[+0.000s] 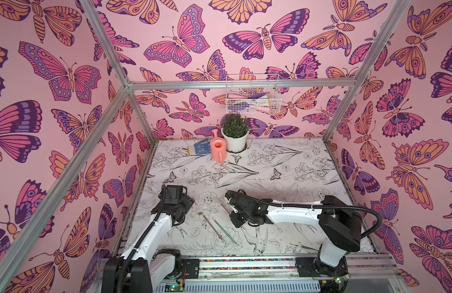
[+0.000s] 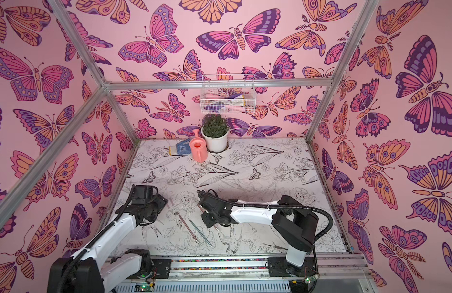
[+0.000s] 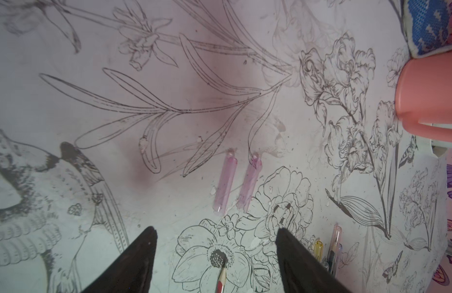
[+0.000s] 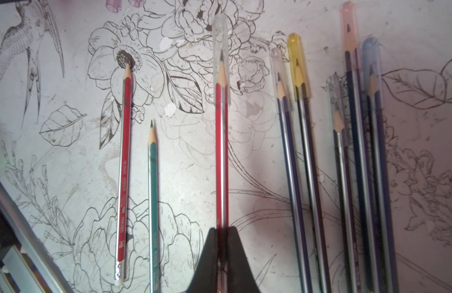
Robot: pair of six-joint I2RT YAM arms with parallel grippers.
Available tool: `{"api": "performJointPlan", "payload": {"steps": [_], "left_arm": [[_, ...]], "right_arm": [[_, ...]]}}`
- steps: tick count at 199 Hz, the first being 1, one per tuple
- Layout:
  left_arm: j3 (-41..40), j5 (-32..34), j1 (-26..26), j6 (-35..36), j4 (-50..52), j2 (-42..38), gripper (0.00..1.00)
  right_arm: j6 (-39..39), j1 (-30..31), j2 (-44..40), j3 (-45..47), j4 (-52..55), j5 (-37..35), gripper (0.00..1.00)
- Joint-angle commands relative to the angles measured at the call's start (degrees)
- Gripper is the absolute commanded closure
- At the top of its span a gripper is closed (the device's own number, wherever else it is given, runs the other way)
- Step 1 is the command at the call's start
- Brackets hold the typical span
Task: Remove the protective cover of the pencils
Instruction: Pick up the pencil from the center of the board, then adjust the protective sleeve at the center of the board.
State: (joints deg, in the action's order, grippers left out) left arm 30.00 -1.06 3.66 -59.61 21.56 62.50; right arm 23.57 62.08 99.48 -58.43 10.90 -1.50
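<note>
In the right wrist view my right gripper is shut on a red pencil whose tip wears a clear protective cover. Beside it on the table lie a bare red pencil and a bare green pencil. On the other side lie several dark pencils with covers on: yellow, pink, blue and clear. My left gripper stands open above the bare red pencil's tip. Two loose pink covers lie ahead of it.
At the back of the table stand a pink watering can, a white plant pot and a blue glove. A wire basket hangs on the rear wall. The two bare pencils lie between the arms.
</note>
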Motion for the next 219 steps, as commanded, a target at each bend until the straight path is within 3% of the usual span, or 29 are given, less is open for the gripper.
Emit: {"api": "performJointPlan", "payload": {"steps": [1,93,219], "left_arm": [[-1.1,-3.3,0.6,1.2,-5.3,1.9,0.24],[1.7,-2.5,3.7,1.2,-9.8,12.1,0.24],[5.2,-1.7,4.9,2.8,-10.7,17.7,0.24]], "right_arm": [[0.2,0.6,-2.1,1.2,-0.1,0.0,0.92],[0.3,0.7,-2.6,2.1,-0.3,-0.1,0.92],[0.4,0.8,-2.4,2.1,-0.5,0.0,0.92]]}}
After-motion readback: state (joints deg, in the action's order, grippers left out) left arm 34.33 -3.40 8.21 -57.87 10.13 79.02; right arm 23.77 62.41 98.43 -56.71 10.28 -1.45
